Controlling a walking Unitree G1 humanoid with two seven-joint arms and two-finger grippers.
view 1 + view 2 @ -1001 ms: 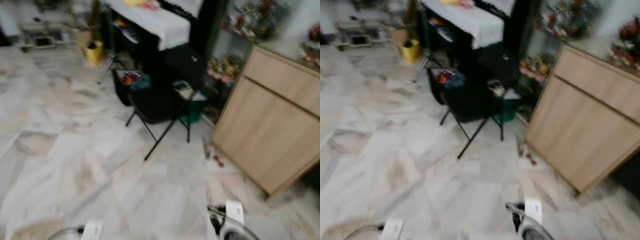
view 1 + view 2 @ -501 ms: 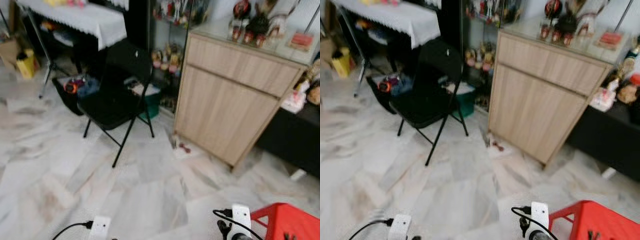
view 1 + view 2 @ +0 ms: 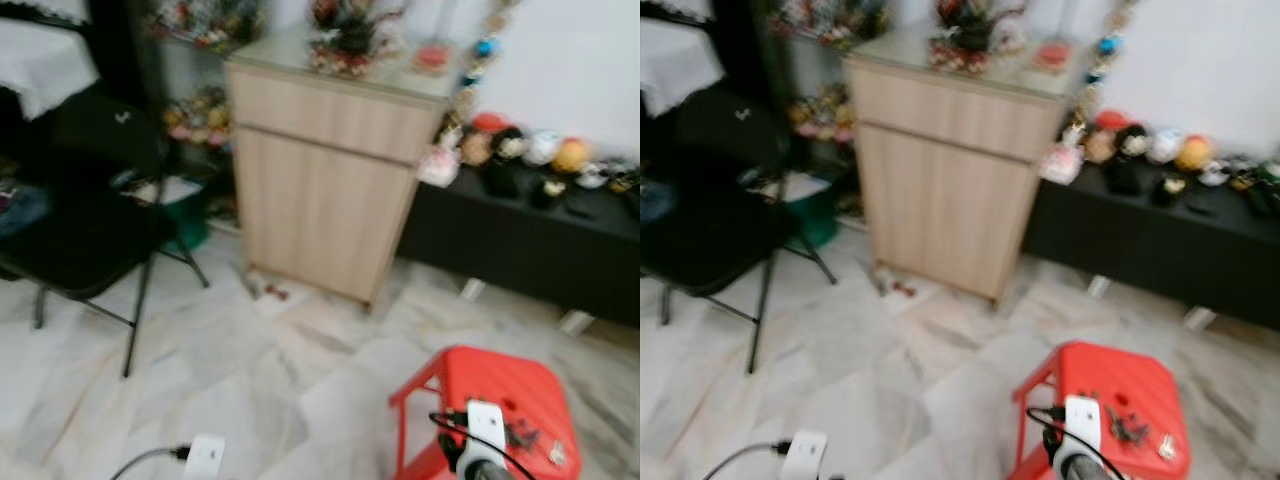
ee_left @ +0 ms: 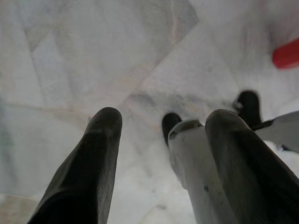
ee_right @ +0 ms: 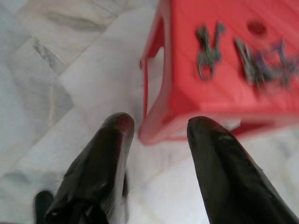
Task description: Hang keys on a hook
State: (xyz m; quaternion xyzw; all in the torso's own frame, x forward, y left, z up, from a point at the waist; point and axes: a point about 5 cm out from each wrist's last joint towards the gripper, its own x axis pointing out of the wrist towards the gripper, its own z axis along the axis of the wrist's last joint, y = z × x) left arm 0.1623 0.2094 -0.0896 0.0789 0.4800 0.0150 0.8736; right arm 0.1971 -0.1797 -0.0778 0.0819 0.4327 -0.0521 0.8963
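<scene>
I judge the task barely begun: nothing is picked up, and I can find no hook among what I can see. The keys (image 5: 261, 63) lie loose on top of the red stool (image 5: 196, 100), just ahead of my right gripper (image 5: 156, 135), with a second dark metal piece (image 5: 208, 49) lying beside them; blur keeps me from telling which bits belong to one bunch. The right gripper's fingers stand spread apart and hold nothing, their tips hanging short of the stool's near edge and higher than its seat. The left gripper (image 4: 161, 126) hangs over bare marble floor (image 4: 93, 56), also spread and empty.

Everything is left to do: close the gap, take the keys, then find a hook.

For room, the stool's rim is the edge nearest my right fingers, and I need not rise before reaching in. Beyond the stool, well past the hand, stand a wooden cabinet (image 3: 320, 190) and a low black bench (image 3: 530, 245) crowded with trinkets. Off toward my left side a black folding chair (image 3: 85, 240) sits well apart. The floor between is open.
</scene>
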